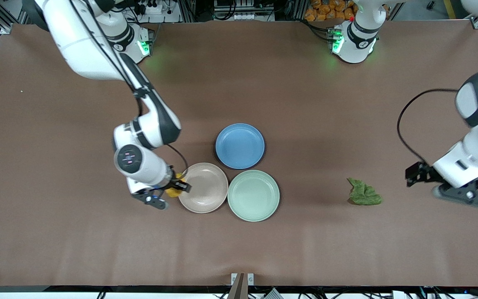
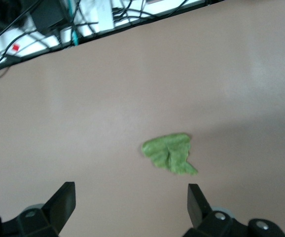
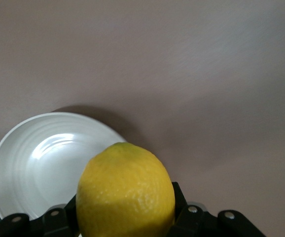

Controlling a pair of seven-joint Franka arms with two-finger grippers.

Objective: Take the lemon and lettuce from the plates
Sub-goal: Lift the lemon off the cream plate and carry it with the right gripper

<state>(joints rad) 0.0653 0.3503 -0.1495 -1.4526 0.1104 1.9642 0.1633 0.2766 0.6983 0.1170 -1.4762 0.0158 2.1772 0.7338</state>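
Lemon [image 3: 126, 190]: small oval fruit, bright yellow, with a finely pitted rind and a faint greenish tinge near its upper end. It is clamped between the fingers of the right end effector [image 1: 174, 187], which hangs at the edge of the pink-beige plate [image 1: 204, 198] on the side toward the right arm's end of the desk [image 1: 56, 232]. In the front view only a sliver of yellow shows under the black fingers.

Lettuce [image 1: 364, 194]: small crumpled leaf, mid to dark green, with a ragged, lobed outline and creased folds across its surface. It lies flat on the bare desk, well apart from the plates, toward the left arm's end. In the left wrist view the lettuce [image 2: 170, 153] lies between the two spread fingers.

Pink-beige plate: round, rimmed, with faint concentric rings inside. Nothing lies in it. In the right wrist view the plate [image 3: 39, 158] looks almost white.

Mint green plate [image 1: 254, 195]: round, rimmed, like in size to the pink-beige one and touching it. Nothing lies in it.

Blue plate [image 1: 240, 145]: round, rimmed, farther from the front camera than the other two and just beside both.

Left end effector [image 1: 450, 189]: fingers apart, holding nothing, high over the desk near the lettuce, toward the left arm's end of the desk.

Desk: covered in a plain brown cloth.
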